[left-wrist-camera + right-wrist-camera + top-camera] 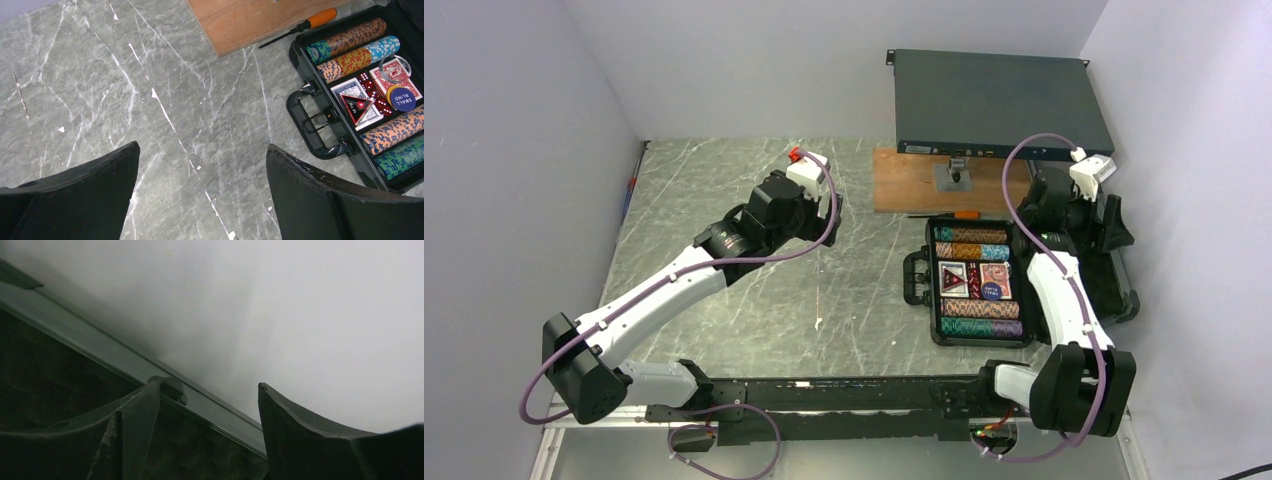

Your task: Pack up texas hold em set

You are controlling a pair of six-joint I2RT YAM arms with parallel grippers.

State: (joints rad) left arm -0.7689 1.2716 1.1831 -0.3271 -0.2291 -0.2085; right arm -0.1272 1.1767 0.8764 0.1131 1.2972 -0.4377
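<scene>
The texas hold em set is a black case point(932, 290) lying open on the grey marble table. Its tray holds rows of striped chips point(350, 37), card decks point(395, 70), red dice point(372, 90), a red triangle point(356, 106) and a blue "small blind" button point(403, 99). The handle point(306, 125) points left. My right gripper point(209, 384) is at the raised lid point(1124, 280) on the case's right, with the lid's rim point(210, 412) running between its fingers. My left gripper point(202, 146) hangs open over bare table, left of the case, holding nothing.
A large dark rack-mount box point(999, 100) stands at the back on a wooden board point(914, 180). An orange-handled screwdriver point(300, 25) lies between board and case. White walls close in on the left, back and right, and the right wall is close behind the lid.
</scene>
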